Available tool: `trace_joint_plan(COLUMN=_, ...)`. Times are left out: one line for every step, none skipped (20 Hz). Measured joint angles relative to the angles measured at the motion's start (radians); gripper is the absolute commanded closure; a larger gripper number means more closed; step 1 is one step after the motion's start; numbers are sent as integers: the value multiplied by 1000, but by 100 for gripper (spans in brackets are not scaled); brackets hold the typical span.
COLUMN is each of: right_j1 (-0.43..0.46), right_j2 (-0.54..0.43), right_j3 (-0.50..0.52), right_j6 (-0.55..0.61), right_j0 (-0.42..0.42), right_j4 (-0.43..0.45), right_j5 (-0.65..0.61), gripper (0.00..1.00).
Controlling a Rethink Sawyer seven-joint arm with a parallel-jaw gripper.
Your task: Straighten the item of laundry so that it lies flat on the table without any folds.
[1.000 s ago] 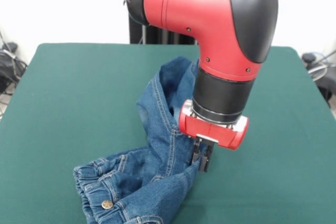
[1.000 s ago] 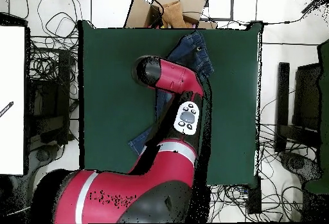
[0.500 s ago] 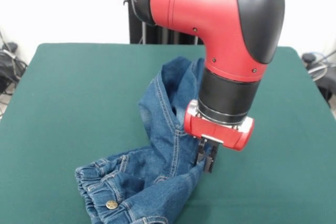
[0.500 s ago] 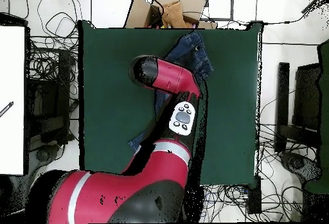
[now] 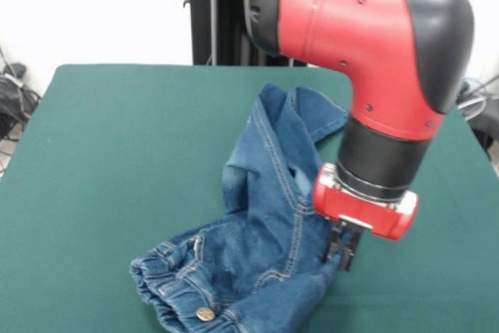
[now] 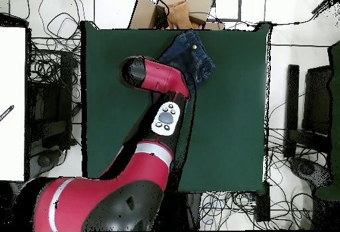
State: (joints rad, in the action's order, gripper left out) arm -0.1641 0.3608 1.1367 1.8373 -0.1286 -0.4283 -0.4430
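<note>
The blue denim jeans [image 5: 269,216] lie crumpled on the green table [image 5: 117,154]. Their gathered waistband with a brass button [image 5: 205,314] is at the near edge. One leg runs folded toward the far side. My gripper [image 5: 341,253] is shut on the jeans' right-hand edge, low over the cloth. In the overhead view the jeans [image 6: 192,53] show near the table's far edge, partly hidden under my red arm [image 6: 156,83]; the gripper itself is hidden there.
A cardboard box [image 6: 174,8] sits just beyond the table's far edge in the overhead view. Cables and dark equipment [image 6: 46,90] lie on the floor at both sides of the table. A black pedestal [image 5: 210,9] stands behind the table.
My gripper has moved to the right in the front view, dragging the jeans with it. The waistband and folded leg have shifted the same way.
</note>
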Motion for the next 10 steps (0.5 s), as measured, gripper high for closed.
trace_joint_plan(right_j1=8, right_j2=6, right_j3=-9, right_j6=13, right_j0=-11, right_j4=-7, right_j5=0, gripper=100)
trace_joint_plan(right_j1=14, right_j2=9, right_j3=-14, right_j6=21, right_j0=-19, right_j4=-11, right_j5=0, gripper=100)
trace_joint_plan(right_j1=20, right_j2=14, right_j3=-22, right_j6=32, right_j0=-29, right_j4=-17, right_j5=0, gripper=100)
trace_joint_plan(right_j1=25, right_j2=18, right_j3=-27, right_j6=39, right_j0=-35, right_j4=-20, right_j5=0, gripper=100)
trace_joint_plan(right_j1=32, right_j2=25, right_j3=-35, right_j6=53, right_j0=-48, right_j4=-26, right_j5=0, gripper=100)
trace_joint_plan(right_j1=36, right_j2=28, right_j3=-39, right_j6=61, right_j0=-54, right_j4=-29, right_j5=0, gripper=100)
trace_joint_plan(right_j1=38, right_j2=29, right_j3=-41, right_j6=65, right_j0=-57, right_j4=-31, right_j5=0, gripper=100)
trace_joint_plan(right_j1=40, right_j2=29, right_j3=-43, right_j6=71, right_j0=-63, right_j4=-34, right_j5=0, gripper=100)
trace_joint_plan(right_j1=40, right_j2=29, right_j3=-43, right_j6=73, right_j0=-65, right_j4=-36, right_j5=0, gripper=100)
trace_joint_plan(right_j1=40, right_j2=29, right_j3=-43, right_j6=75, right_j0=-66, right_j4=-37, right_j5=0, gripper=100)
